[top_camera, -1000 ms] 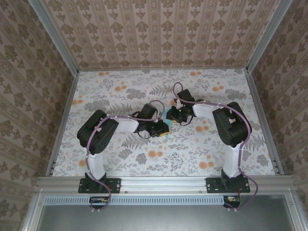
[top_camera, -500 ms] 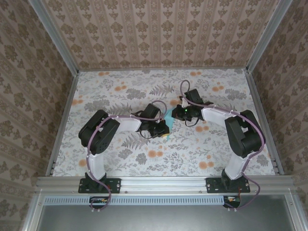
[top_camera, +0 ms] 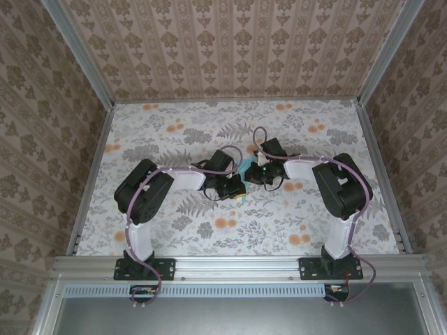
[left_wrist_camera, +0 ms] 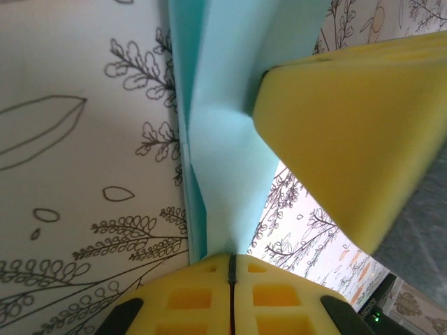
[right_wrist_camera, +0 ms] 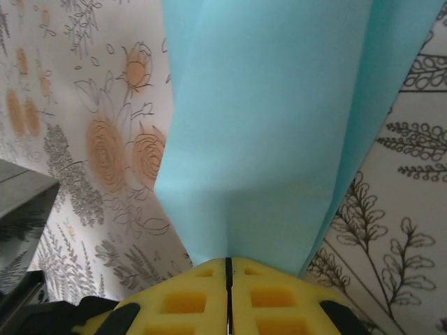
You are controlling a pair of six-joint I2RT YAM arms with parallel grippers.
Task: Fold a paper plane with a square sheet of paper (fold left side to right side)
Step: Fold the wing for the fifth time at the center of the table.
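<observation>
The cyan-blue sheet of paper (top_camera: pixel 246 169) lies mid-table between both grippers, mostly hidden under them. In the left wrist view the paper (left_wrist_camera: pixel 230 105) shows folded layers with a straight crease, and its near end is pinched in my left gripper (left_wrist_camera: pixel 230 255), whose yellow jaws are pressed together. The other gripper's yellow finger (left_wrist_camera: pixel 349 125) rests on the paper at the right. In the right wrist view the paper (right_wrist_camera: pixel 279 118) rises from my right gripper (right_wrist_camera: pixel 228 259), shut on its edge. I cannot tell whether it has a paper plane's shape.
The floral tabletop (top_camera: pixel 174 230) has free room all round the two arms. Patterned walls with aluminium rails (top_camera: pixel 91 181) close off the left, right and back sides. The arm bases sit on the near rail (top_camera: pixel 237 265).
Both grippers have closed on the paper. The right arm swung outward to the right and came back in; the left arm has barely moved.
</observation>
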